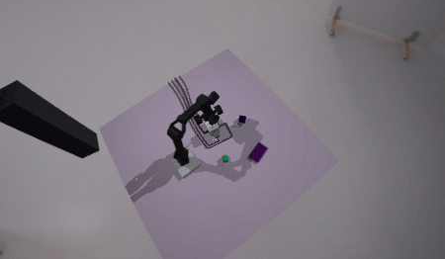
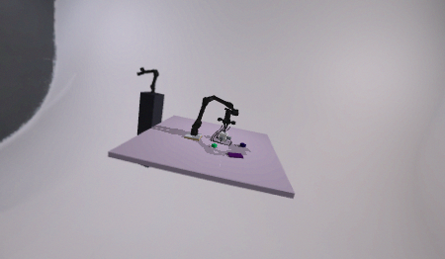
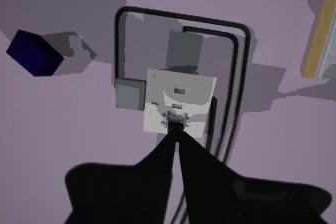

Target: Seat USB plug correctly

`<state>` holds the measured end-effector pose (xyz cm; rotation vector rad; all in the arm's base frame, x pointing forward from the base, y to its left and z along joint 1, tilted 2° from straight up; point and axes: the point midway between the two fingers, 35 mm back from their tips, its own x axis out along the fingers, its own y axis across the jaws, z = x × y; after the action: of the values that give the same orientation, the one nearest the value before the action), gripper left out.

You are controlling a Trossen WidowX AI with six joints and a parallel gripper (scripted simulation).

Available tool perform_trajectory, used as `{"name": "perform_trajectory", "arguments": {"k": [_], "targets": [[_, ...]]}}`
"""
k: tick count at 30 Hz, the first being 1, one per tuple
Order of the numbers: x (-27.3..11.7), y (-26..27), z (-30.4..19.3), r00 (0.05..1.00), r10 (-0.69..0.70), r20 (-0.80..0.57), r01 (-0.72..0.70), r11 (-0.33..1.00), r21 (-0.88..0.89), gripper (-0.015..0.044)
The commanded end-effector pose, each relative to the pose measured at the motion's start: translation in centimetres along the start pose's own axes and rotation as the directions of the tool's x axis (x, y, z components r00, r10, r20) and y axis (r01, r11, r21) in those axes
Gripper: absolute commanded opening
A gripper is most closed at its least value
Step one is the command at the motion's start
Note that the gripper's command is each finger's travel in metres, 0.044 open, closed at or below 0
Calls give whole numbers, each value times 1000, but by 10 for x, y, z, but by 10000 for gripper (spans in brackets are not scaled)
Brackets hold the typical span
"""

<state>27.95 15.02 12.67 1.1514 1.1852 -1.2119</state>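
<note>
Lilac tabletop, pale room. My gripper is nearly closed, gripping the USB plug at the power cube's top; seating and orientation unclear; release and retreat remain

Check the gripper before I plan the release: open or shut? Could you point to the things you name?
Shut on the plug (image 3: 173,121): its dark fingers meet at the plug, over the cube's top.
</note>
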Motion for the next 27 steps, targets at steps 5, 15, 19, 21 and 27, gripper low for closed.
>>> {"name": "perform_trajectory", "arguments": {"k": [5,15,19,21,27], "targets": [[3,0,1,1000,-2,4,2,1000,5,0],[4,0,1,1000,-2,4,2,1000,5,0],[4,0,1,1000,-2,4,2,1000,5,0],[5,0,1,1000,-2,4,2,1000,5,0],[5,0,1,1000,-2,4,2,1000,5,0]]}}
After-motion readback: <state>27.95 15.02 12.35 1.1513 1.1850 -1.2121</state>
